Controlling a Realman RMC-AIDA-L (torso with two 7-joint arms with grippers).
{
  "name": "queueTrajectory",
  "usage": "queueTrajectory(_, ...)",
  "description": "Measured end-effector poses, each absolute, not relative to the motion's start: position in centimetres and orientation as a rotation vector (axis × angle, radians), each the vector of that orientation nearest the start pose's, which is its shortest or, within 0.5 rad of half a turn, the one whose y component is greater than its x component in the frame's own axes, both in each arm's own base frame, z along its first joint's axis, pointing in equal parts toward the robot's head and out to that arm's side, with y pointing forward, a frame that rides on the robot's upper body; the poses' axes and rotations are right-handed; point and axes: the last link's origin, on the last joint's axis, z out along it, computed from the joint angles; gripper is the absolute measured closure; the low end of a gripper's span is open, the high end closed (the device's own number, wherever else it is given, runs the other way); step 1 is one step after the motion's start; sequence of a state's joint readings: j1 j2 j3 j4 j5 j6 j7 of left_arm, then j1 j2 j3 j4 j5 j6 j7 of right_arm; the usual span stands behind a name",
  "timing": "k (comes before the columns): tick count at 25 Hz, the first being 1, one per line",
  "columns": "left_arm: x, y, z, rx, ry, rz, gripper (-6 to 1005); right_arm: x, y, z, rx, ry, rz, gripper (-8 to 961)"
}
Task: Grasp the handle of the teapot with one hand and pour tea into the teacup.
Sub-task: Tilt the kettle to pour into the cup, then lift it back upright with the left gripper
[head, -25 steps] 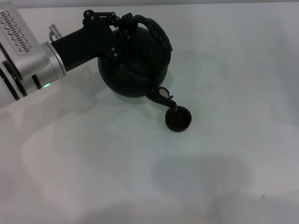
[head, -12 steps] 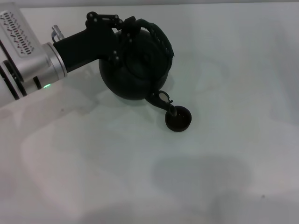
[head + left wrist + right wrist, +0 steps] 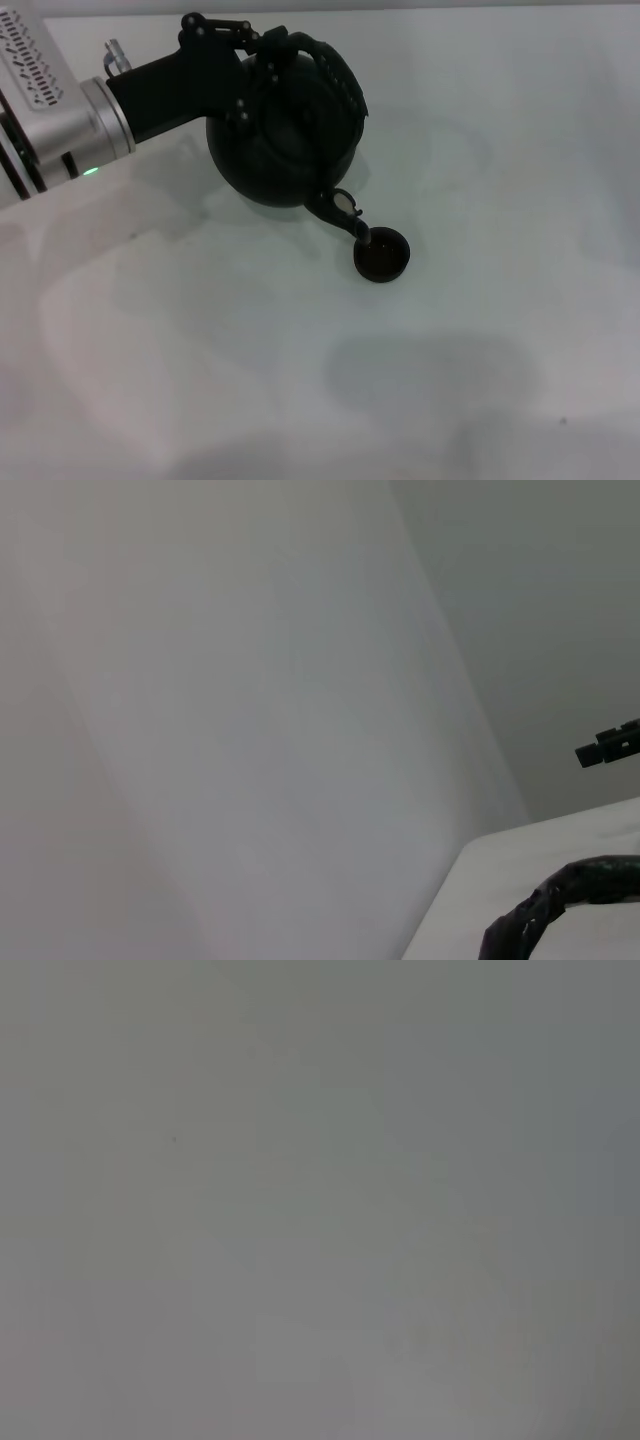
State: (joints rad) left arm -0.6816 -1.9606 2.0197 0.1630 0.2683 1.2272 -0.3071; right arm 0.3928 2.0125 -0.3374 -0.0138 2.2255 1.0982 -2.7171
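In the head view the round black teapot hangs tilted above the white table, its spout pointing down and right. The spout's tip sits just over the rim of the tiny dark teacup, which stands on the table. My left gripper reaches in from the left and is shut on the arched black handle near its top. A bit of the rough black handle also shows in the left wrist view. My right gripper is out of view; its wrist view shows only plain grey.
The white table stretches around the cup on all sides. A soft dark shadow lies on the table in front of the cup. My left arm's white and silver forearm fills the upper left.
The teapot has hardly moved, its spout tip still at the cup's rim. The cup has not moved.
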Motion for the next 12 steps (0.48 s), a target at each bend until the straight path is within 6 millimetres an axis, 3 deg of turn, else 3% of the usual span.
queueTrajectory(12, -22.4, 38.0, -4.7, -2.420, 0.252, -0.633, 871, 41.2, 30.6, 5.2, -1.306, 0.813, 0.635, 114)
